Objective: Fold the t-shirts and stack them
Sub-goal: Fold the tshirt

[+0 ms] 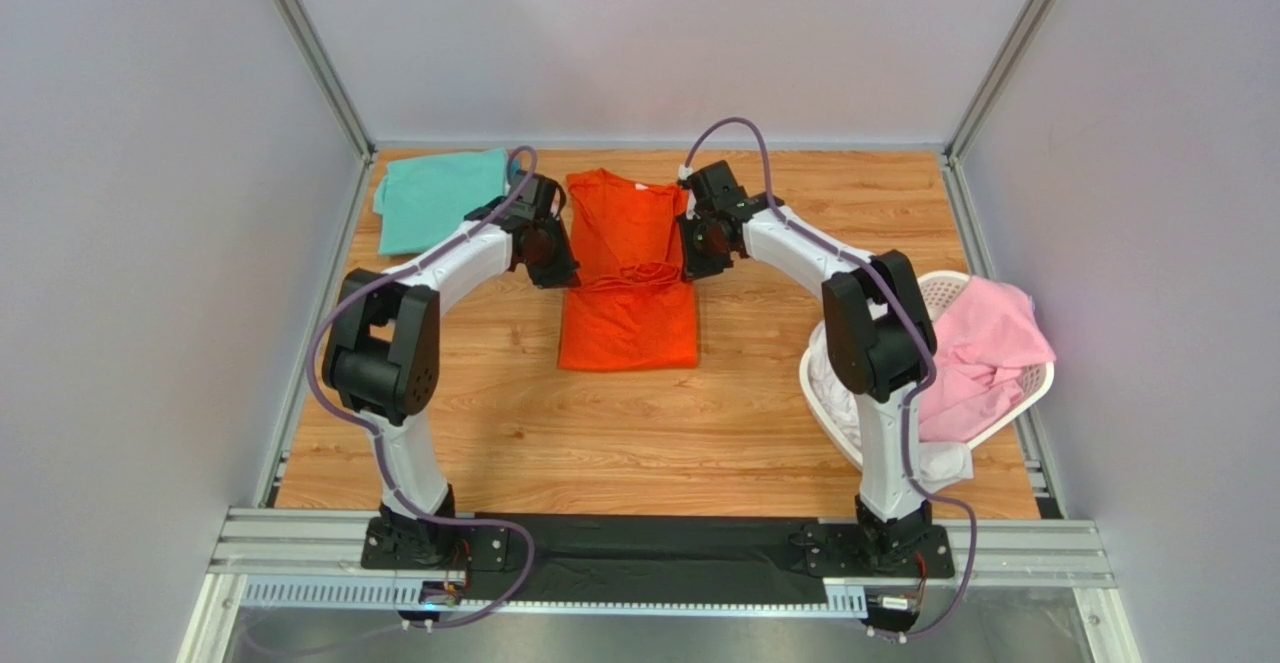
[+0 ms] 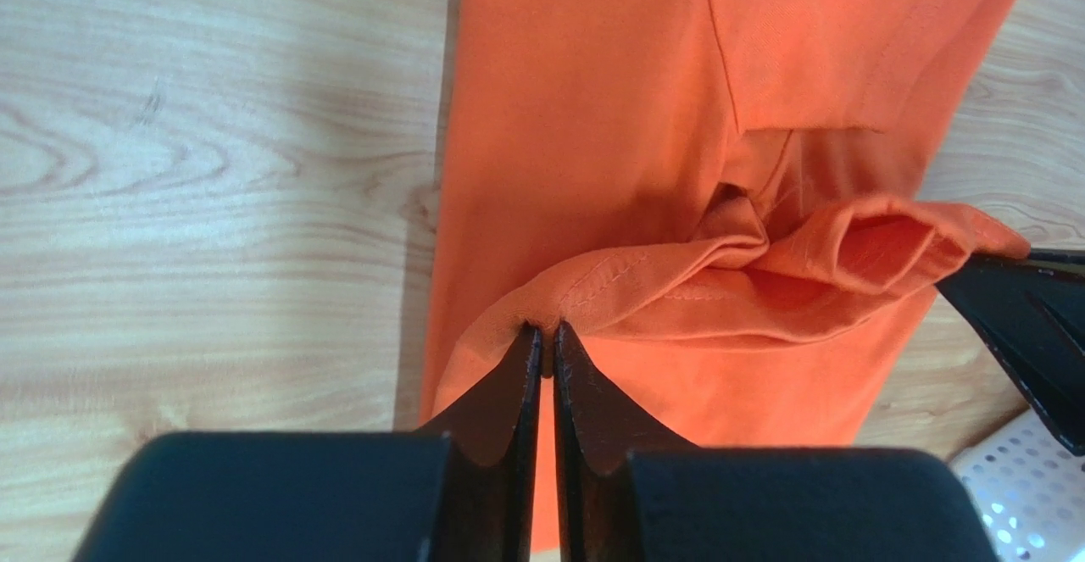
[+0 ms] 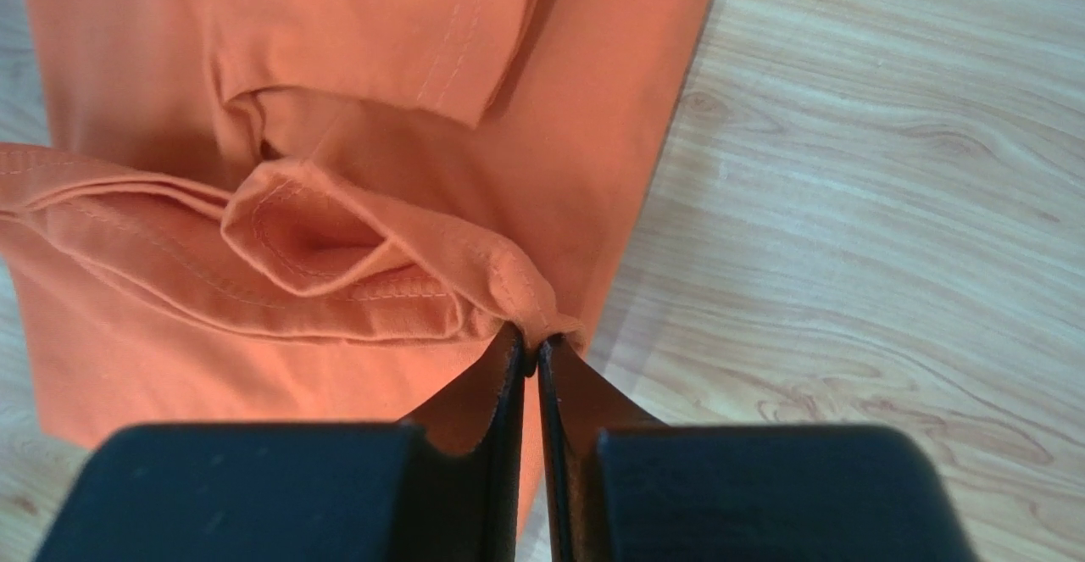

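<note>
The orange-red t-shirt (image 1: pixel 628 266) lies lengthwise in the middle of the table, its sides folded in. My left gripper (image 1: pixel 559 258) is shut on its hem at the left edge (image 2: pixel 544 328). My right gripper (image 1: pixel 694 251) is shut on the hem at the right edge (image 3: pixel 532 337). Both hold the pinched hem lifted over the shirt's middle, so the cloth bunches in a fold (image 2: pixel 764 270) between them. A teal-green t-shirt (image 1: pixel 436 198) lies folded at the back left. A pale pink t-shirt (image 1: pixel 977 356) drapes over the basket at the right, with white cloth (image 1: pixel 939 461) under it.
The white perforated basket (image 1: pixel 939 296) stands at the right edge, behind my right arm's upright link; its corner shows in the left wrist view (image 2: pixel 1032 486). Bare wooden tabletop (image 1: pixel 601 438) lies in front of the orange shirt. Grey walls close in the back and sides.
</note>
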You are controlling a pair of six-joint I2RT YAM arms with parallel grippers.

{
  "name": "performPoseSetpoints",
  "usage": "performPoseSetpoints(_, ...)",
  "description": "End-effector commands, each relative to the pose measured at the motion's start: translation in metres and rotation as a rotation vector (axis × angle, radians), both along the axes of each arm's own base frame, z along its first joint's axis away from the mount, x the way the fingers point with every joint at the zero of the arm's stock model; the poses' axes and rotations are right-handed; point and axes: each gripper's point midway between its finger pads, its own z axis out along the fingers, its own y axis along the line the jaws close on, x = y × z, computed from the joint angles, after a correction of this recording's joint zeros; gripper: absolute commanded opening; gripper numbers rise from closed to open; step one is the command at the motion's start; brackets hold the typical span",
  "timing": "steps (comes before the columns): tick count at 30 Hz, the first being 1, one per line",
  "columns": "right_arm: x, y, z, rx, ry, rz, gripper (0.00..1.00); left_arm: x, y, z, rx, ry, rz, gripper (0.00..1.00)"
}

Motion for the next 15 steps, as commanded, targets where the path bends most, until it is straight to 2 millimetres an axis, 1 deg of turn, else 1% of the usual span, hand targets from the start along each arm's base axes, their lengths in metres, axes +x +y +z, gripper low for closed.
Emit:
performPoseSetpoints(1, 0.026, 0.008, 0.012, 0.051, -0.055, -0.019, 0.1, 0.016, -0.003, 0.011, -0.016, -0.033, -0.014, 0.13)
performPoseSetpoints(3, 0.03, 0.007, 0.013, 0.06, -0.056, -0.024, 0.13, 0.017, 0.0, 0.008, -0.014, -0.024, -0.003, 0.23)
performPoseSetpoints(4, 0.032, 0.007, 0.013, 0.063, -0.058, -0.023, 0.23, 0.018, 0.0, 0.009, -0.015, -0.026, 0.0, 0.35)
performPoseSetpoints(5, 0.032, 0.007, 0.016, 0.069, -0.06, -0.019, 0.29, 0.019, 0.002, 0.013, -0.017, -0.035, 0.002, 0.44)
performPoseSetpoints(6, 0.032, 0.007, 0.016, 0.071, -0.06, -0.013, 0.36, 0.02, 0.003, 0.015, -0.014, -0.041, 0.007, 0.58)
performPoseSetpoints(7, 0.031, 0.007, 0.019, 0.075, -0.064, -0.005, 0.5, 0.019, 0.004, 0.019, -0.013, -0.048, 0.005, 0.84)
performPoseSetpoints(8, 0.03, 0.007, 0.027, 0.08, -0.073, 0.002, 0.55, 0.019, 0.004, 0.028, -0.019, -0.069, 0.007, 0.9)
performPoseSetpoints(9, 0.028, 0.008, 0.031, 0.087, -0.073, 0.01, 0.61, 0.018, 0.004, 0.032, -0.021, -0.074, 0.008, 0.99)
performPoseSetpoints(10, 0.024, 0.006, 0.032, 0.088, -0.066, 0.013, 0.67, 0.014, 0.005, 0.033, -0.024, -0.075, 0.007, 1.0)
performPoseSetpoints(11, 0.02, 0.008, 0.044, 0.11, -0.079, 0.022, 0.71, 0.011, 0.005, 0.043, -0.035, -0.094, 0.005, 1.0)
performPoseSetpoints(12, 0.016, 0.009, 0.049, 0.12, -0.08, 0.026, 0.75, 0.008, 0.005, 0.047, -0.044, -0.099, 0.002, 1.0)
performPoseSetpoints(13, 0.006, 0.006, 0.042, 0.116, -0.054, 0.025, 1.0, 0.0, 0.007, 0.043, -0.043, -0.083, 0.002, 1.0)
performPoseSetpoints(14, 0.001, 0.007, 0.046, 0.128, -0.058, 0.024, 1.0, -0.004, 0.008, 0.052, -0.05, -0.103, 0.003, 1.0)
performPoseSetpoints(15, -0.006, 0.007, 0.058, 0.146, -0.076, 0.024, 1.0, -0.01, 0.009, 0.052, -0.055, -0.1, 0.002, 1.0)
